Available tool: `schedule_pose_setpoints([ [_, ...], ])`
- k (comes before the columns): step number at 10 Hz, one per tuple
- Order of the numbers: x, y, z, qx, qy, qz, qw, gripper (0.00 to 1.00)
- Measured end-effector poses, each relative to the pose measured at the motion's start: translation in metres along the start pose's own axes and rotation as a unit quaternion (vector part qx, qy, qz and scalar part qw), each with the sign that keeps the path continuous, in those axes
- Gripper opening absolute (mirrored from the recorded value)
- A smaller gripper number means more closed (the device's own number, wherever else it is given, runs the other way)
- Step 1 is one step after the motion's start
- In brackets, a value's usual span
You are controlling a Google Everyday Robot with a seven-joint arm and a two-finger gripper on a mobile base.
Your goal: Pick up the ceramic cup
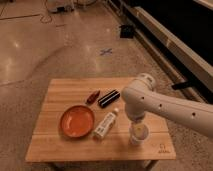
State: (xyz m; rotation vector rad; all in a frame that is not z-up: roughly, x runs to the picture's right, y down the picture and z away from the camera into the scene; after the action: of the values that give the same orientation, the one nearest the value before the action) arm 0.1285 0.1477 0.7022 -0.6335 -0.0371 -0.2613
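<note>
The ceramic cup (137, 134) is seen upright near the wooden table's (70, 90) front right edge, at three o'clock from the white bottle (106, 125). The gripper (137, 126) is placed directly above it; its opening cannot be told.

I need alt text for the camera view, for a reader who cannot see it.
A white robot arm reaches down over the ceramic cup near the right front of a wooden table, its tool right above the cup. To the left lie a white bottle, an orange plate, and two small dark objects.
</note>
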Motion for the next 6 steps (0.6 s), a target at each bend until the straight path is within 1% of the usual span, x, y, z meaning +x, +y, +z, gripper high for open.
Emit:
schedule_pose_setpoints([
  [1, 0.006, -0.001, 0.002, 0.001, 0.001, -0.002, 1.0000, 0.80],
  [2, 0.007, -0.005, 0.005, 0.005, -0.002, -0.007, 1.0000, 0.80],
  [4, 0.013, -0.008, 0.021, 0.010, -0.009, -0.015, 0.9998, 0.80],
  [5, 0.017, -0.008, 0.033, 0.011, -0.011, -0.018, 0.9997, 0.80],
  [6, 0.019, -0.008, 0.038, 0.013, -0.014, -0.020, 0.9996, 0.80],
])
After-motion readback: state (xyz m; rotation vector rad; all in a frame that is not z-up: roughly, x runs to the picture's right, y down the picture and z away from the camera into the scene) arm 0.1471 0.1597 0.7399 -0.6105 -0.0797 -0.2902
